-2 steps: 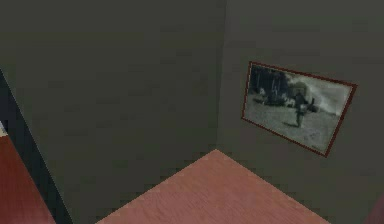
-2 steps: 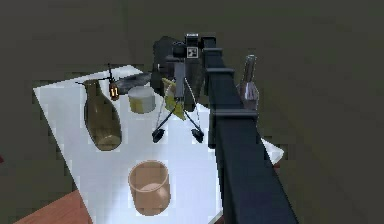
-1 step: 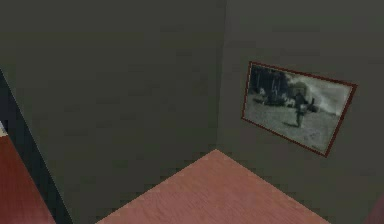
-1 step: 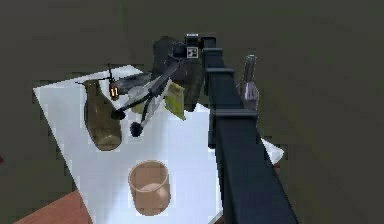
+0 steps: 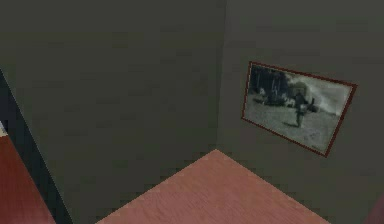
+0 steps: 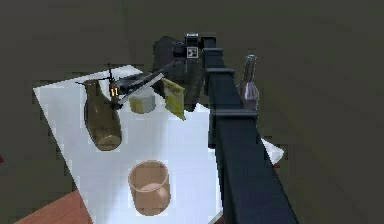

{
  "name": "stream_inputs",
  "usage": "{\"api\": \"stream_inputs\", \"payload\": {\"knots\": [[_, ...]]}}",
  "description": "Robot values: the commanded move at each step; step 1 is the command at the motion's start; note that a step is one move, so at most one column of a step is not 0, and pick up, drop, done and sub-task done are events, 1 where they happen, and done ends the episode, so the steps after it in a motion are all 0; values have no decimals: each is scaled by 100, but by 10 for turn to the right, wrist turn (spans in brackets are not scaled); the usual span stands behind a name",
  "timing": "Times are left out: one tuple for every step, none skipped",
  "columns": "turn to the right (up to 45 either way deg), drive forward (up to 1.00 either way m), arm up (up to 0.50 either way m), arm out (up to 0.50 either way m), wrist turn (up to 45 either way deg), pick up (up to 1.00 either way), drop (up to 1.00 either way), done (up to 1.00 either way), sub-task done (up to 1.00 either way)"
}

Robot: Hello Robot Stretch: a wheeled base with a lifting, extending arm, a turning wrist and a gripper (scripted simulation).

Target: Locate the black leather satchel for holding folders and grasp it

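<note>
In the arm side view the dark arm [image 6: 240, 150] rises over a white table [image 6: 70, 100]. At its far end, left of the white marker squares [image 6: 190, 46], the gripper [image 6: 116, 86] reaches left above the tabletop. A dark blocky shape [image 6: 165, 52] sits there; I cannot tell whether it is the gripper's body or a black bag. Beneath the fingers lie a pale round thing [image 6: 141, 102] and an olive vase [image 6: 101, 120], so I cannot tell whether the gripper holds anything.
A tan cup [image 6: 150, 186] stands near the table's front, a yellowish flat thing [image 6: 175, 100] beside the arm and a dark bottle [image 6: 250, 80] to its right. The forward view faces a corner of dark walls with a framed picture [image 5: 297, 106] and reddish floor [image 5: 220, 195].
</note>
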Motion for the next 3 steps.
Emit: {"api": "stream_inputs", "payload": {"knots": [[0,0,0,0,450,0,0,0,0],[0,0,0,0,450,0,0,0,0],[0,0,0,0,30,0,0,0,0]]}}
